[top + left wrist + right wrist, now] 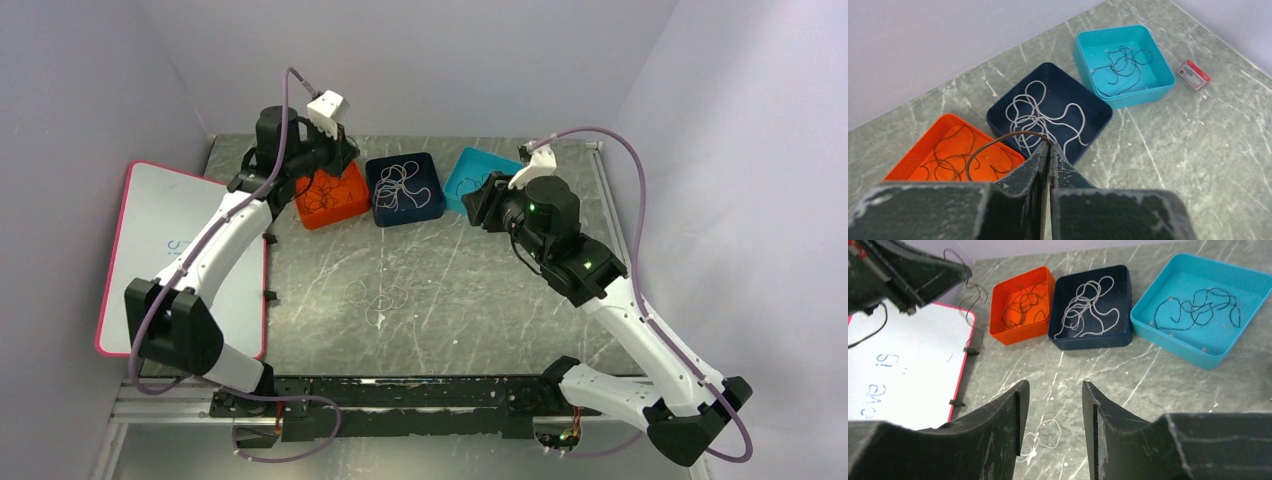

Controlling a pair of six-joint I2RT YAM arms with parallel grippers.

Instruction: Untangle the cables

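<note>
The left gripper (1048, 150) is pinching a thin brownish-red cable (998, 141) between fully closed fingers, hanging over the square orange plastic tray (1015, 334) at 11 o'clock on the grey marbled table (480, 290). The right gripper (1053, 390) is hovering half open, gripping nothing, at 1 o'clock near the square teal plastic tray (1173, 347). A thin white looped cable (1040, 440) is lying at the table's centre, with bare surface all around. A pink-edged whiteboard (170, 230) is lying across the 9 o'clock edge.
</note>
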